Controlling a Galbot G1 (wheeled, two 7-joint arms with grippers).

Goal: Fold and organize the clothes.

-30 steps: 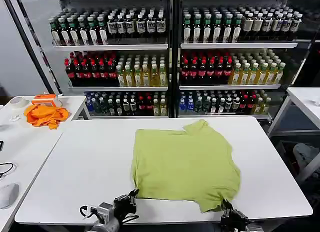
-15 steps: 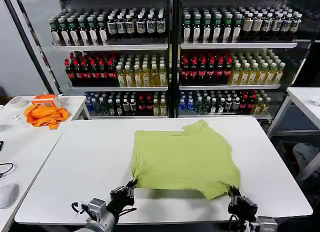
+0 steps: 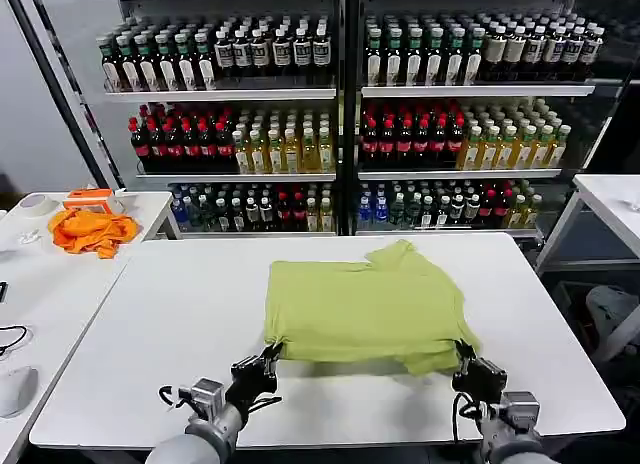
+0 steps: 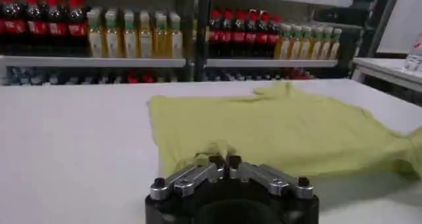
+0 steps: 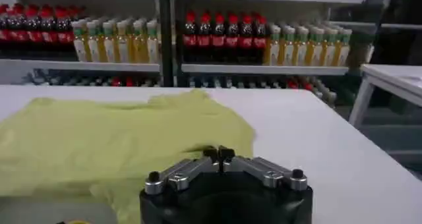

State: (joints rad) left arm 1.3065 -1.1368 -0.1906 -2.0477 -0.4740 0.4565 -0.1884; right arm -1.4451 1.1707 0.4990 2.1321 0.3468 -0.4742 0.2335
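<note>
T-shirt: a plain lime-green shirt lay near the middle of my white table; soft fabric, no print, the near hem lifted off the surface and casting a shadow beneath.
Shape: roughly rectangular, with a bump of cloth poking up at the far edge, toward the bottle shelves.
Left gripper: my fingers were pinched together on the near left corner of the T-shirt; the left wrist view showed cloth caught between the closed tips.
Right gripper: my fingers were likewise clamped on the near right corner, cloth gathered at the tips.
Side table: an orange cloth sat well apart on my left.
</note>
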